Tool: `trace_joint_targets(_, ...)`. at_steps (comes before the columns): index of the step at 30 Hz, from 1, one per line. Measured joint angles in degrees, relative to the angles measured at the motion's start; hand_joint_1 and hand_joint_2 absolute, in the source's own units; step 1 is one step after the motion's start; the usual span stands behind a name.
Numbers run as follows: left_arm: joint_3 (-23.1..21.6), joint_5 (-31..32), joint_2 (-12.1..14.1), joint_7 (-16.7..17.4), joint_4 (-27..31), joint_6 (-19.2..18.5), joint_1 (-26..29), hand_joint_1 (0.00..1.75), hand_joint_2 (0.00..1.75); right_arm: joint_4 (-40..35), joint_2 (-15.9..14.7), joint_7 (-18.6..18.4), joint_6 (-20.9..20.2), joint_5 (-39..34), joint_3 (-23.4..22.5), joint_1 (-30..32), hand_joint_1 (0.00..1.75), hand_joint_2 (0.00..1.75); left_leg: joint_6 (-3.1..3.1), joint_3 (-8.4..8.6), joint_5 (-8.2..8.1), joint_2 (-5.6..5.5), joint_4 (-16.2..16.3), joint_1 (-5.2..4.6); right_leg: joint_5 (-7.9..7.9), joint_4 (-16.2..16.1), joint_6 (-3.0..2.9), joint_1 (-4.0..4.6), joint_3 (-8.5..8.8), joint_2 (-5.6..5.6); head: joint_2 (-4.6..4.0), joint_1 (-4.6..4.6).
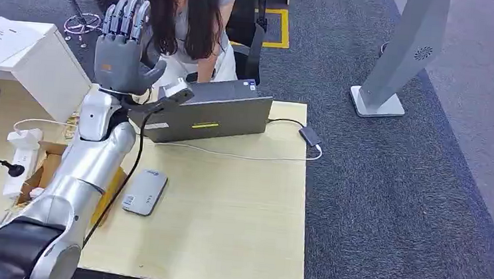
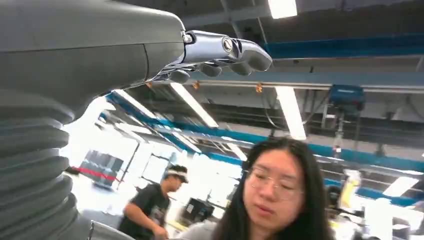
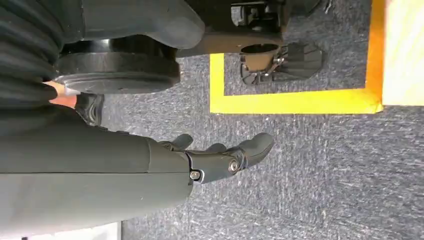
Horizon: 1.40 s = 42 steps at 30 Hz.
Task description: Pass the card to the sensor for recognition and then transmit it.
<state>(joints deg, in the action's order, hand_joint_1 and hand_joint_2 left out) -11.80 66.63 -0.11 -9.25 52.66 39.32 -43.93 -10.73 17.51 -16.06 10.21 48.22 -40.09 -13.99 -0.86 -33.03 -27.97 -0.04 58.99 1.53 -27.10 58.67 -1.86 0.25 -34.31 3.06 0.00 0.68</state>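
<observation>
One sensor (image 1: pixel 144 192), a flat grey pad with rounded corners and a small pale label at its near end, lies on the pale wooden table (image 1: pixel 239 205), just right of the left forearm and nearer the robot than the single grey laptop (image 1: pixel 209 116). The left hand (image 1: pixel 124 46) is raised upright beyond the table's far edge, its fingers (image 1: pixel 124 16) spread and straight and nothing held; I cannot make out a card in it or anywhere on the table. The right hand (image 3: pixel 220 157) hangs over grey carpet (image 3: pixel 310 180) beside a yellow floor line (image 3: pixel 295 101), its fingers apart and lightly curved, empty. One person (image 1: pixel 184 14) sits behind the laptop; the left wrist view shows a second person (image 2: pixel 152 207) farther back, blurred. One white power strip (image 1: pixel 20 155) lies at the table's left.
</observation>
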Motion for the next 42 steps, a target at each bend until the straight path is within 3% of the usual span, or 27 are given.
trace_joint_targets(9,0.06,-7.67,3.65,-9.42,16.92,0.50,14.14,0.00,1.75,0.02,0.00,0.92,0.44,-1.53,-0.37,0.06,0.00,1.75,-0.04,-0.14,-0.03,-0.15,-0.07,-0.01,-0.10,0.00,-0.05,0.00,0.00,-0.25,0.00,-0.02)
trace_joint_targets(12,2.06,-14.36,6.30,-14.77,28.00,0.81,22.52,0.00,1.75,0.04,0.00,1.51,1.01,-2.14,-0.70,0.10,0.00,1.75,-0.11,-0.03,-0.09,-0.02,-0.11,-0.03,-0.19,-0.01,-0.14,-0.03,-0.05,-0.09,0.00,0.02)
trace_joint_targets(17,5.14,-17.35,8.46,-17.13,35.80,0.83,28.28,0.00,1.75,0.09,-0.02,1.81,1.47,-2.62,-1.38,0.15,0.00,1.75,-0.17,-0.22,-0.05,-0.72,-0.11,-0.03,-0.31,-0.01,-0.02,-0.02,0.08,-0.86,0.00,-0.04)
trace_joint_targets(22,11.53,-30.13,10.32,-24.43,44.39,0.54,36.74,0.00,1.75,0.09,-0.20,3.21,2.14,-3.72,-2.06,0.19,0.00,1.75,-0.20,-0.18,-0.09,-0.61,-0.11,-0.07,-0.33,-0.02,-0.03,-0.05,0.06,-0.71,0.00,-0.02)
trace_joint_targets(24,16.09,-36.71,10.47,-27.51,47.20,-1.72,39.97,0.00,1.75,0.11,-0.31,3.30,2.34,-4.07,-2.49,0.21,0.00,1.75,-0.20,-0.21,-0.09,-0.73,-0.11,-0.08,-0.39,-0.03,0.02,-0.06,0.06,-0.88,0.00,0.00)
trace_joint_targets(30,24.81,-44.98,10.49,-27.92,50.99,-5.21,45.42,0.00,1.75,0.11,-0.33,3.45,2.86,-4.48,-3.32,0.19,0.00,1.75,-0.20,-0.27,-0.09,-0.87,-0.12,-0.09,-0.40,-0.03,0.02,-0.06,0.11,-1.05,0.00,-0.02)
trace_joint_targets(32,28.25,-52.84,10.49,-27.92,51.05,-8.68,46.73,0.00,1.75,0.11,-0.35,3.56,2.99,-4.66,-3.56,0.21,0.00,1.75,-0.20,-0.29,-0.10,-0.83,-0.11,-0.08,-0.40,-0.03,0.01,-0.06,0.11,-1.03,0.00,-0.02)
trace_joint_targets(34,33.43,-63.66,10.27,-27.92,50.55,-17.40,46.92,0.00,1.75,0.11,-0.42,3.84,3.06,-5.01,-4.13,0.24,0.00,1.75,-0.20,-0.27,-0.09,-0.86,-0.11,-0.08,-0.40,-0.04,0.01,-0.06,0.10,-1.09,0.00,-0.06)
trace_joint_targets(35,37.02,-68.55,10.10,-27.92,49.03,-23.89,46.32,0.00,1.75,0.11,-0.44,4.18,3.13,-5.09,-4.39,0.28,0.00,1.75,-0.20,-0.27,-0.09,-0.90,-0.11,-0.09,-0.40,-0.04,0.01,-0.06,0.12,-1.13,0.00,-0.02)
trace_joint_targets(37,45.99,-78.09,10.27,-27.92,41.67,-36.42,43.93,0.00,1.75,0.11,-0.46,4.98,3.28,-5.33,-4.90,0.37,0.00,1.75,-0.21,-0.24,-0.09,-0.84,-0.13,-0.09,-0.40,-0.03,0.00,-0.06,0.14,-1.05,0.00,0.00)
trace_joint_targets(39,54.64,-83.55,11.34,-27.94,32.45,-43.33,42.48,0.00,1.75,0.13,-0.46,5.53,3.58,-5.49,-5.42,0.46,0.00,1.75,-0.22,-0.09,-0.09,-0.57,-0.13,-0.05,-0.36,-0.02,-0.05,-0.03,0.10,-0.66,0.00,0.02)
trace_joint_targets(40,57.56,-83.94,11.67,-27.95,29.68,-44.73,42.08,0.00,1.75,0.13,-0.46,5.55,3.69,-5.51,-5.68,0.51,0.00,1.75,-0.22,-0.08,-0.09,-0.54,-0.13,-0.05,-0.36,-0.02,-0.06,-0.02,0.07,-0.63,0.00,0.04)
trace_joint_targets(41,60.00,-84.79,12.14,-27.95,26.43,-46.13,41.35,0.00,0.00,0.13,-0.48,5.64,3.84,-5.51,-5.88,0.56,0.00,1.75,-0.23,-0.11,-0.09,-0.60,-0.13,-0.05,-0.38,-0.02,-0.04,-0.02,0.08,-0.72,0.00,-0.04)
trace_joint_targets(42,62.32,-85.70,12.72,-27.92,22.47,-47.24,40.59,0.00,0.00,0.13,-0.50,5.68,3.93,-5.51,-5.99,0.57,0.00,1.75,-0.25,-0.14,-0.07,-0.71,-0.14,-0.06,-0.44,-0.02,-0.06,-0.03,0.10,-0.85,0.00,0.02)
